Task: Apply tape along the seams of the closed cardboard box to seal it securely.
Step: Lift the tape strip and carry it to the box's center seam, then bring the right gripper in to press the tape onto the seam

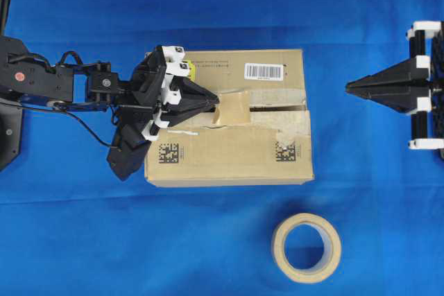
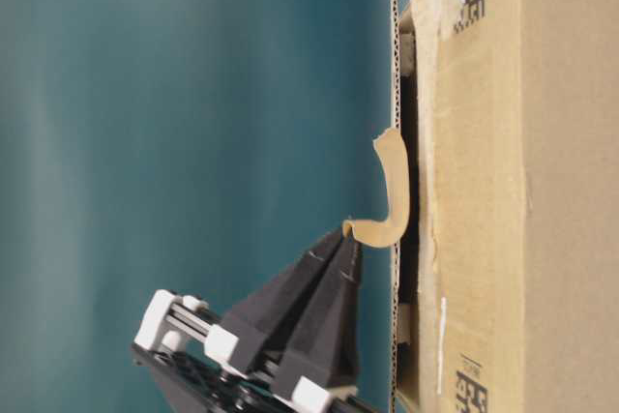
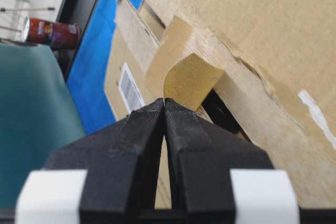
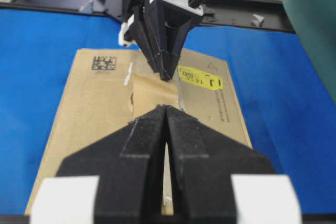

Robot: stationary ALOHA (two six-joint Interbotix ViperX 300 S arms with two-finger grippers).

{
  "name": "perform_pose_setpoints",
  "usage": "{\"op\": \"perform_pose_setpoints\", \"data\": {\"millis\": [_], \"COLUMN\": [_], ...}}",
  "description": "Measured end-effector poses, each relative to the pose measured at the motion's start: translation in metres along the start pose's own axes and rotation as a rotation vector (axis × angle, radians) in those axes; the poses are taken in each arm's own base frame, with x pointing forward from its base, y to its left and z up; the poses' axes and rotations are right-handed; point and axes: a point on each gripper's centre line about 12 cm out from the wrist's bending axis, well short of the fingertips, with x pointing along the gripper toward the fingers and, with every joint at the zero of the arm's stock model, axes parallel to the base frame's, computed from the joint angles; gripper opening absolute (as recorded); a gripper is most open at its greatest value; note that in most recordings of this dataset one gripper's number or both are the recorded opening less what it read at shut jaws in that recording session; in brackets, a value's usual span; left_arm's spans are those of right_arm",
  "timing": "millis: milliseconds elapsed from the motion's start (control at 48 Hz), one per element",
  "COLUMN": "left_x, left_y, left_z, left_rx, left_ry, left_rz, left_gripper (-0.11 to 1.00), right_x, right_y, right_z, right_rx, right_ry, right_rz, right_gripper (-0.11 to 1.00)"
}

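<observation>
1. Nearest the lens: left gripper point(image 3: 165, 100), jaws pinched on one end of the tape point(image 3: 184, 69).
2. Just beyond the jaw tips: far end of the strip stuck by the seams point(image 1: 277, 108), near end curled up, unpressed.
3. Under the jaws: cardboard box point(image 1: 229, 150), slit mostly bare; sealing barely begun, by the look of it.
4. Well apart: right gripper point(image 1: 348, 86), jaws closed, empty.

Brown cardboard box point(image 1: 229, 150) with yellow sticker point(image 4: 199, 77), white barcode label point(image 1: 263, 71), black-and-white square codes point(image 1: 168, 152), tan tape strip point(image 1: 232, 107), beige tape roll point(image 1: 306, 247), blue cloth point(image 1: 83, 227), black-and-white grippers point(image 1: 215, 102).
</observation>
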Motion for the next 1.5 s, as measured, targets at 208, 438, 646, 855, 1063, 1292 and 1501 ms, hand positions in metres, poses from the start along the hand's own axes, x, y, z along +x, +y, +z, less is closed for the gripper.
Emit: {"op": "perform_pose_setpoints", "data": {"millis": [208, 438, 646, 855, 1063, 1292, 1501], "left_x": [-0.002, -0.005, -0.008, -0.008, -0.008, -0.008, -0.008], "left_y": [-0.005, -0.009, -0.012, -0.012, -0.012, -0.012, -0.012], "left_z": [-0.004, -0.006, -0.007, -0.007, -0.007, -0.007, -0.008], "left_rx": [-0.005, -0.011, -0.01, -0.01, -0.01, -0.011, -0.011], "left_ry": [0.009, 0.014, 0.015, 0.015, 0.017, 0.018, 0.02], "left_rz": [-0.011, -0.021, -0.027, -0.028, -0.031, -0.031, -0.031], "left_gripper": [0.01, 0.01, 0.01, 0.01, 0.01, 0.01, 0.01], "right_x": [0.005, 0.018, 0.038, 0.065, 0.097, 0.14, 0.156], "right_y": [0.0, 0.0, 0.0, -0.002, -0.006, -0.007, -0.007], "right_z": [-0.003, -0.006, -0.003, 0.001, 0.002, 0.003, 0.001], "right_rx": [0.0, 0.002, 0.008, 0.015, 0.026, 0.025, 0.026], "right_ry": [0.001, 0.024, 0.052, 0.068, 0.081, 0.098, 0.115], "right_rz": [-0.002, -0.004, -0.007, -0.02, -0.037, -0.04, -0.04], "right_gripper": [0.03, 0.03, 0.03, 0.03, 0.1, 0.52, 0.42]}}
